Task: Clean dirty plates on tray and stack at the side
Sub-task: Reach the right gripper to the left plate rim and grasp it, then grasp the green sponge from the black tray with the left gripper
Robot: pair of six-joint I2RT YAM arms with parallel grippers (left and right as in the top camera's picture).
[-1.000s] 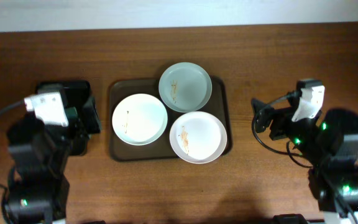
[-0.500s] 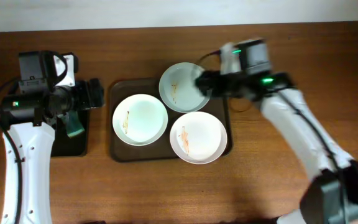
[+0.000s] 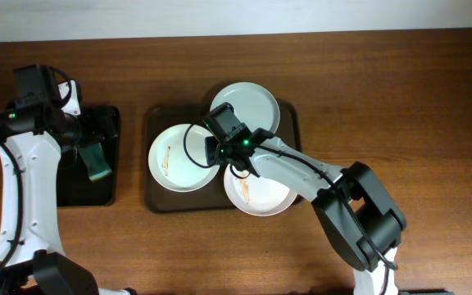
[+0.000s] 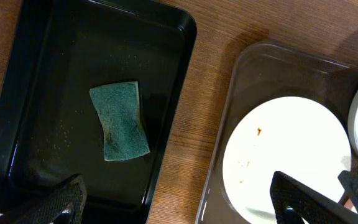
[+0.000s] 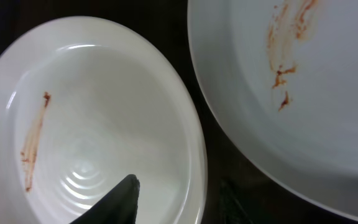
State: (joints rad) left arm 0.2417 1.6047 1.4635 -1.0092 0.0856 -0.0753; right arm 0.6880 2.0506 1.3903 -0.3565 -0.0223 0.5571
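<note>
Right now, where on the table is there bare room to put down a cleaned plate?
The table is bare right of the brown tray, and in front of it. The strip between it and the black tray is narrow. The brown tray itself is crowded: three plates fill it, with the right arm across them.

From my station I see a reddish-brown wooden table, its grain running left to right, filling the overhead view up to a pale strip along the far edge. Two things lie flat on it. A dark brown rectangular tray with rounded corners and a raised rim sits near the middle. To its left, a narrower glossy black rectangular tray lies just beside it, with a band of bare wood between them.
</note>
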